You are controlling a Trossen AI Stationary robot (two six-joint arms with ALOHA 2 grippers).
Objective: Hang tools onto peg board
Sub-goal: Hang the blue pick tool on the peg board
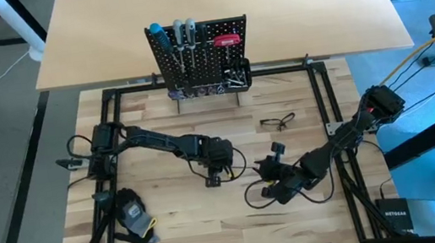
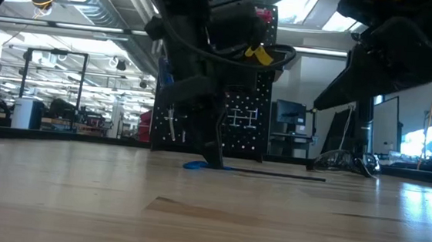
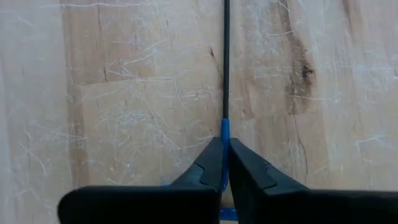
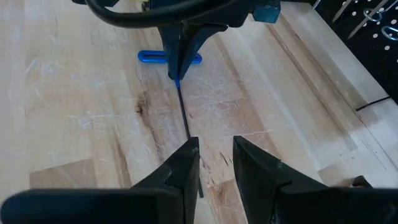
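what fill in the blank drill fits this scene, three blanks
1. The left end effector is shut on a T-shaped key whose handle is ____.
2. The key's shaft lies flat on the ____.
3. The right end effector hovers with its fingers ____ over the shaft's far end.

Missing words: blue; table; open

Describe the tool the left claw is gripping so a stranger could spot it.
Start at the peg board, then come forward to mid-table, where the left claw is shut on the T-shaped key. It lies flat on the wood: a blue crossbar handle and a thin dark shaft, unlike the hung screwdrivers.
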